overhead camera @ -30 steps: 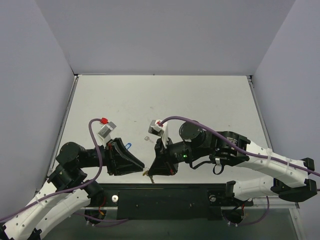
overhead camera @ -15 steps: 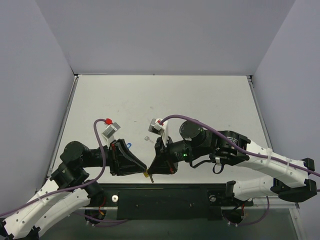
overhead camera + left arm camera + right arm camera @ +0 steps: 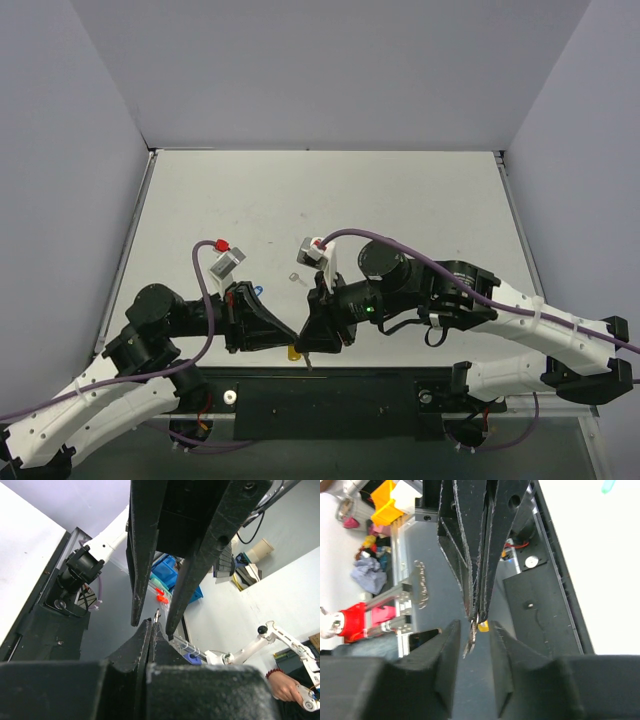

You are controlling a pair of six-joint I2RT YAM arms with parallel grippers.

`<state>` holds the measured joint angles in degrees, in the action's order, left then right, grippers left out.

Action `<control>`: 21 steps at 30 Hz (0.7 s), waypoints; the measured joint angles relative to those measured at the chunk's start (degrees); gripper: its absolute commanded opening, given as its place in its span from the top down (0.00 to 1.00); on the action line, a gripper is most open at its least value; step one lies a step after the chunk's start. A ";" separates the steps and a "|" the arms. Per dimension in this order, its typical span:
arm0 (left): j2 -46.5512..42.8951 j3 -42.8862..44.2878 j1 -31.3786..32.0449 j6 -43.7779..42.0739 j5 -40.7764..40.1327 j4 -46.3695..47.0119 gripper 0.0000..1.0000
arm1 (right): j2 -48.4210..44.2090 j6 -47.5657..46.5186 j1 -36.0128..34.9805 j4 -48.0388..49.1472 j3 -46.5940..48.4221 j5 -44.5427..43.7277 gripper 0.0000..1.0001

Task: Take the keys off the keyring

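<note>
Left gripper (image 3: 478,611): clenching on the yellow keyring (image 3: 483,626), whose tag is peeking out at the fingertips.
Right gripper (image 3: 306,350): released, its fingers standing apart on either side of the left tips.
Keyring position: hanging in the air near the front edge of the table (image 3: 400,200).
Key (image 3: 469,642): dangling just beside the tag, between the right fingers; whether they are touching it is not clear.
</note>
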<state>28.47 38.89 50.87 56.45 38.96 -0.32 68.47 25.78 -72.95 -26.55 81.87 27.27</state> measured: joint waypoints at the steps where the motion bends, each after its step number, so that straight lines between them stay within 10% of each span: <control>1: 0.00 0.00 0.15 -0.07 -0.68 0.04 1.00 | 0.00 0.13 0.22 0.28 0.00 -0.33 0.63; 21: -0.09 -0.02 0.42 4.96 -16.72 6.78 1.00 | -16.46 11.80 3.91 24.00 -17.07 -17.25 0.58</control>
<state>28.38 38.87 51.29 61.41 22.24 6.46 52.01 37.58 -69.04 -2.55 64.79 10.02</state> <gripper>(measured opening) 0.017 0.420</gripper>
